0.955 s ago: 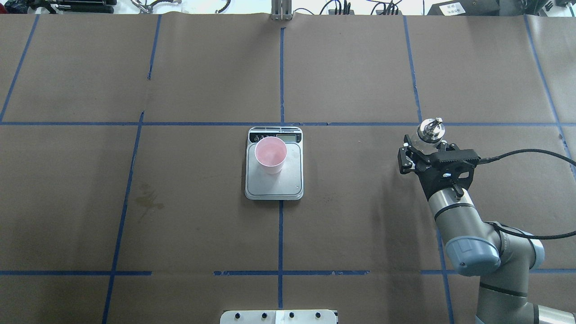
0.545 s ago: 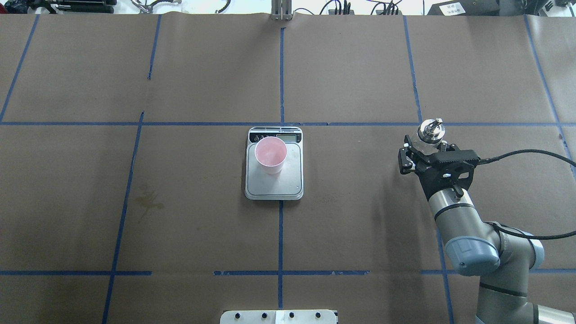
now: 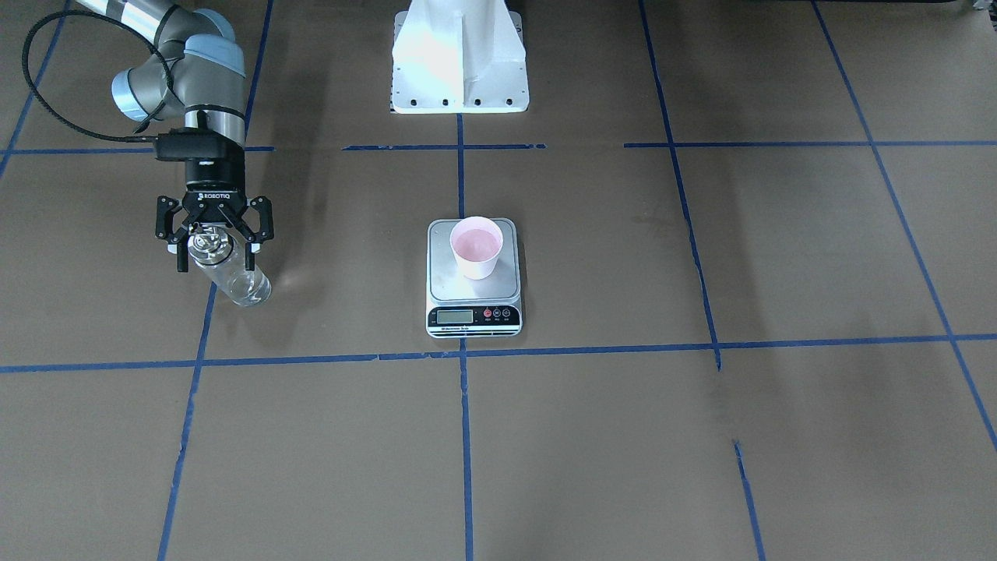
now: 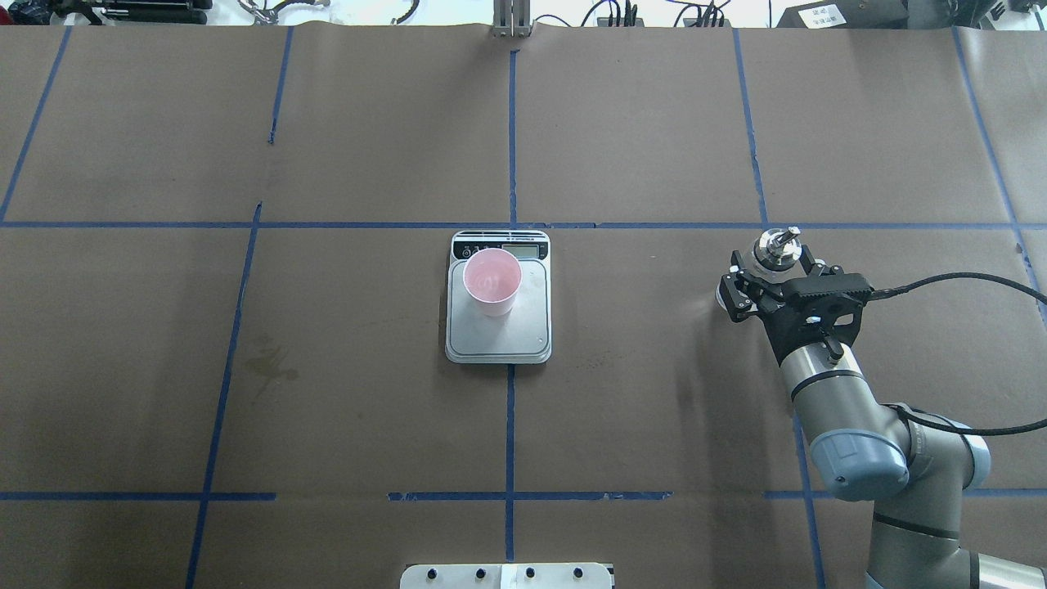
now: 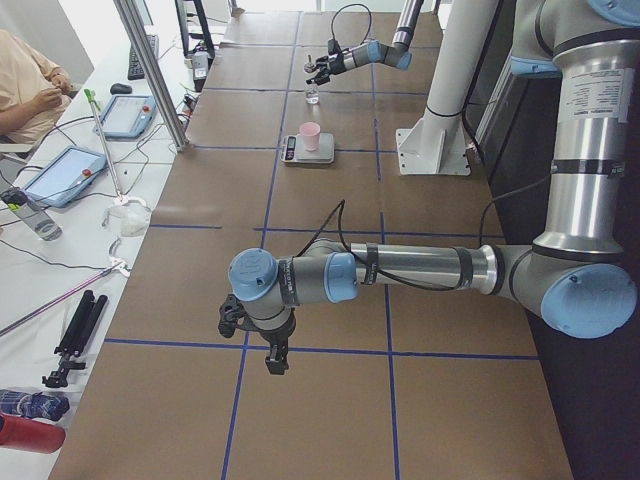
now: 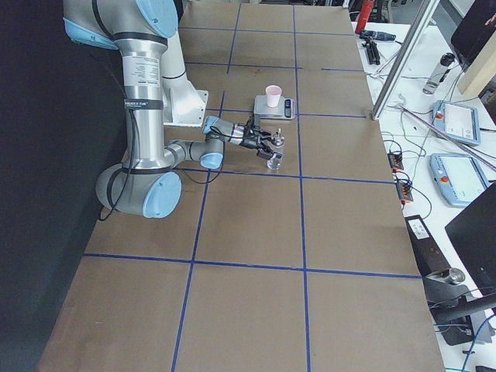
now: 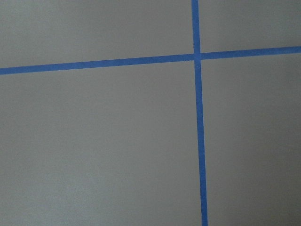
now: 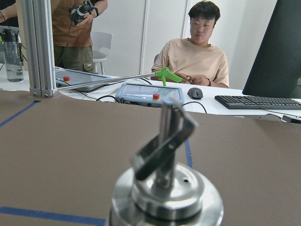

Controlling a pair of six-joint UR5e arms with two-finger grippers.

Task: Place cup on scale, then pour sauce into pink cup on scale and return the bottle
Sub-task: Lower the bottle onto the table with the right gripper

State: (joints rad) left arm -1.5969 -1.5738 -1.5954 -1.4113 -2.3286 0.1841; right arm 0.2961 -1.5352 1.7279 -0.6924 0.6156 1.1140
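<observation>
Spanning every wide view, the table is covered in brown paper and divided by blue tape lines. The left arm is stretched low over the near end of the table, far from the work; its left gripper is seen only from the side, so it cannot be told whether its fingers are spread or pressed together. The right arm is reached out on the robot's right, and the right gripper is judged to be open around the upper body of the bottle, one finger on either side. The scale is laid at the table's centre, astride a tape line, with its display turned away from the robot. The bottle is stood upright, with its base on the paper, just beside a tape line and well apart from the scale. The cup is stood on the plate toward the display end, inside the plate's edge, so that step is judged done. Whether sauce lies in the cup cannot be told. The step in hand is read as the bottle's return, though a fresh pick-up cannot be excluded. If it is the return, the gripper is to be drawn back without the silver cap or its spout being clipped. Only paper and tape are noted between bottle and scale, and the table's far edge is well beyond.
</observation>
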